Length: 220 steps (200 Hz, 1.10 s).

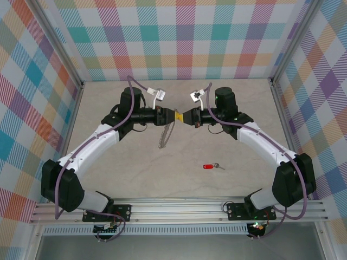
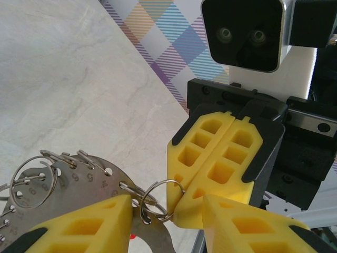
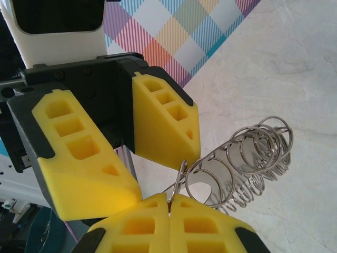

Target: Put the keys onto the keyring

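– Left jaws: part-closed, not gripping the keyring (image 2: pixel 79 197). Right jaws: shut, pinching one small loop (image 2: pixel 163 182) on its rim.
– Why both?
– Judged: the right holds the hoop in the air by a loop, the left is about to take it.
– Keys?
– The keys (image 1: pixel 212 167) lie on the surface (image 1: pixel 135 173), well apart, not yet picked up.

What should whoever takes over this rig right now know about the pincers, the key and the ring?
Left pincer: part-open at the keyring, held off the table.
Right pincer: shut on one edge loop of that ring.
Key with red tag: lying on the table, nearer the right arm, untouched.
Done: ring gripped by the right pincer only. Left: take the ring with the left pincer, pick up the key and thread it onto a loop.
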Available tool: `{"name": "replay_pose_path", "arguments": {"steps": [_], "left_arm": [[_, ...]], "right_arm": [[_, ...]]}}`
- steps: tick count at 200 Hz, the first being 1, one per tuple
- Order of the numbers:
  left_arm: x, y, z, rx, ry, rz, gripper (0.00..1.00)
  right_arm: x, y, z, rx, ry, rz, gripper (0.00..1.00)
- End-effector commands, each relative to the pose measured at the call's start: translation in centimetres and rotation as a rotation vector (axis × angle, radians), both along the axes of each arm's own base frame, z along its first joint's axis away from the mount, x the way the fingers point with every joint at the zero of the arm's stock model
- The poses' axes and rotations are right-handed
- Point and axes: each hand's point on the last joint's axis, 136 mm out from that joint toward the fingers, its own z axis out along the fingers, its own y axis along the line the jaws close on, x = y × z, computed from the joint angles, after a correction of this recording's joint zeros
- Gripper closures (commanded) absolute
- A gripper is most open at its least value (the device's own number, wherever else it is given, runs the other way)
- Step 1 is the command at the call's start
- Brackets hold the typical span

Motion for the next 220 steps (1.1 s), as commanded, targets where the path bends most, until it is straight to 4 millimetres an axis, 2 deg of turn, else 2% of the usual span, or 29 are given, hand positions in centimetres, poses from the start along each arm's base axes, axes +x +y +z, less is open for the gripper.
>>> {"name": "replay_pose_path", "arguments": {"steps": [1,155,183,206,220], "left_arm": [[0.5,0.4,0.5,-0.009,-0.058,0.018,0.6],[0.7,-0.8,1.3,-0.07,-0.046,-0.042,0.59],[-0.1,-1.0,1.7,-0.1,-0.049,-0.081,0.67],[-0.8,-1.1,2.3,-0.124,-0.063,-0.105,0.77],[-1.1,-1.0,2.5,-0.128,-0.067,-0.112,0.78]], "right_arm": [[-0.3,0.0,1.9,0.051,-0.064,0.028,1.0],[-0.2,-0.2,2.0,0.079,-0.055,0.041,1.0],[0.1,-0.3,1.9,0.077,-0.053,0.03,1.0],[0.4,-0.4,1.7,0.076,-0.049,0.019,1.0],[0.6,-0.5,1.6,0.077,-0.047,0.012,1.0]]}}
